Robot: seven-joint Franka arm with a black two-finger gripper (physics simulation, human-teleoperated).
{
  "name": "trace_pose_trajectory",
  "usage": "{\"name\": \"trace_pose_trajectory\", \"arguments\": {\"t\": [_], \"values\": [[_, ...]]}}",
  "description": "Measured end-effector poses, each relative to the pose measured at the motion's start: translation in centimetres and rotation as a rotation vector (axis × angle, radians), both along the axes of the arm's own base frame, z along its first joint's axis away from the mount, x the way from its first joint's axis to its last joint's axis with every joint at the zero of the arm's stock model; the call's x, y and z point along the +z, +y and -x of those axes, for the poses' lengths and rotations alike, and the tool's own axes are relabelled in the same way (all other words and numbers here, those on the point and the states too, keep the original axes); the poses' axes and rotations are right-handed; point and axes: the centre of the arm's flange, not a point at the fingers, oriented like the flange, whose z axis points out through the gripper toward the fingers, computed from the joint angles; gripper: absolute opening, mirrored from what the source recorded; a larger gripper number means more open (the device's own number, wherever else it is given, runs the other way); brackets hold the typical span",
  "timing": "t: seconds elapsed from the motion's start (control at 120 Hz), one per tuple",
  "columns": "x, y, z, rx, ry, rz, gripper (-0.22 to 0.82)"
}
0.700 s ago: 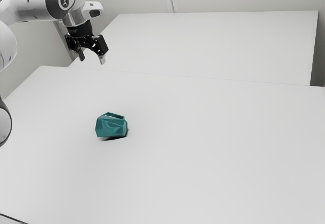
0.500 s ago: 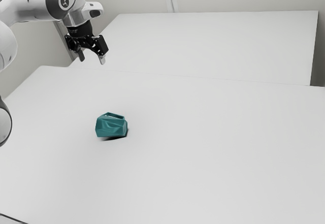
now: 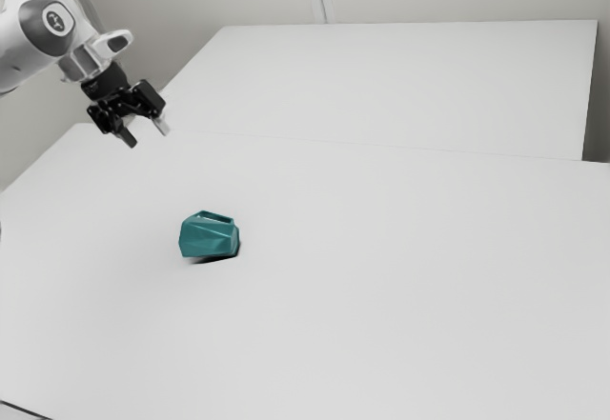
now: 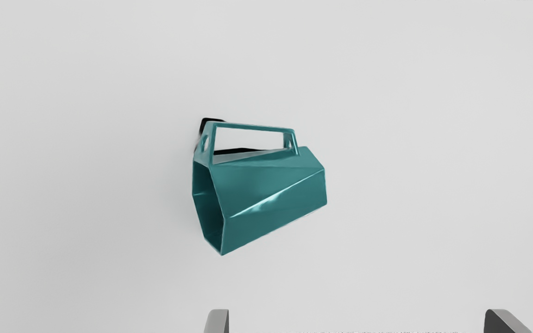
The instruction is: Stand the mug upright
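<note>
Mug: teal, faceted body; lies on its side (image 3: 209, 239).
Mug location: on the white table (image 3: 400, 287), well apart from the gripper, in the exterior view's left half.
Handle: angular closed loop (image 4: 255, 127), joined to the body near both ends.
Mouth: open (image 4: 208, 208), at the wider end of the body.
Gripper: raised above the table (image 3: 147, 136), farther toward the exterior view's left than the mug.
Gripper state: open; fingers (image 4: 217, 323) spread wide, nothing held between them.
</note>
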Motion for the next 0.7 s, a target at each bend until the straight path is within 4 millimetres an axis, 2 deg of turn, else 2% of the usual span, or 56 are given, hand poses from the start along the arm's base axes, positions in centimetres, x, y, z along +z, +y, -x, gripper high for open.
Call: {"name": "trace_pose_trajectory", "arguments": {"t": [0.117, 0.233, 0.475, 0.55, 0.7], "values": [[-3.4, 4.1, 2.7, 0.045, -0.005, 0.141, 0.6], [-7.2, 6.0, 4.9, 0.053, -0.025, 0.274, 0.6], [-12.2, 5.9, 6.1, -0.028, -0.104, 0.382, 0.6], [-14.6, 6.0, 5.9, -0.037, -0.115, 0.392, 0.6], [-18.1, 6.6, 5.2, -0.055, -0.154, 0.398, 0.6]]}}
